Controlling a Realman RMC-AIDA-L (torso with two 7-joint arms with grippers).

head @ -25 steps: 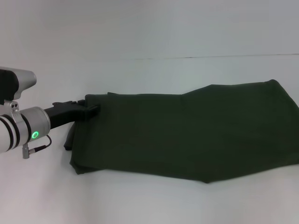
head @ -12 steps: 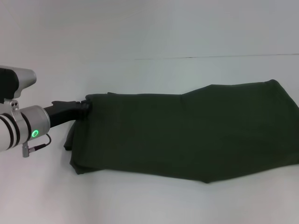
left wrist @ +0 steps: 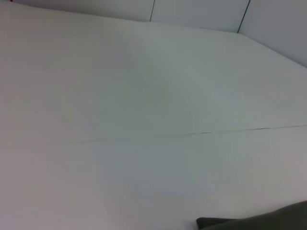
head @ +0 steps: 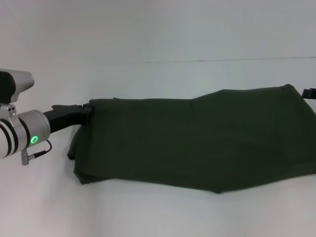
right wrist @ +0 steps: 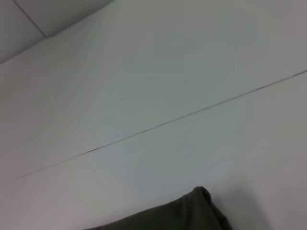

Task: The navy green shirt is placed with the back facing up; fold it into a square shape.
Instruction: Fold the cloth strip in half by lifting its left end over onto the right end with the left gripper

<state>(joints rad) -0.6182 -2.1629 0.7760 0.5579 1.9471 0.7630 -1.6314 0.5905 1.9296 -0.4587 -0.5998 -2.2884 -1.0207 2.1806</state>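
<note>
Olive-green, soft and matte: the shirt (head: 197,138) lies flat on the white table (head: 158,34), a long band already folded lengthwise, running from 9 o'clock to 3 o'clock across the middle of the head view and off the right edge. Its near hem sags to a shallow point around 5 o'clock; the far edge steps up toward 2 o'clock. No print, few creases, doubled layers showing at the left end.

My left gripper (head: 88,112) sits at the shirt's far-left corner, about 9 o'clock, touching the cloth edge. My fingers are pinching that corner. My left wrist view shows only bare table and a sliver of green cloth (left wrist: 254,221).

My right gripper (head: 309,93) shows as a dark tip at the frame edge near 3 o'clock, just beside the shirt's far-right corner; its fingers I cannot read. My right wrist view catches a rounded cloth corner (right wrist: 201,201).

Judgement: the lengthwise fold looks done; the crosswise fold remains. Next calls for a sure hold on an end corner, lifting it and carrying it over toward the other end, laying edges flush.
</note>
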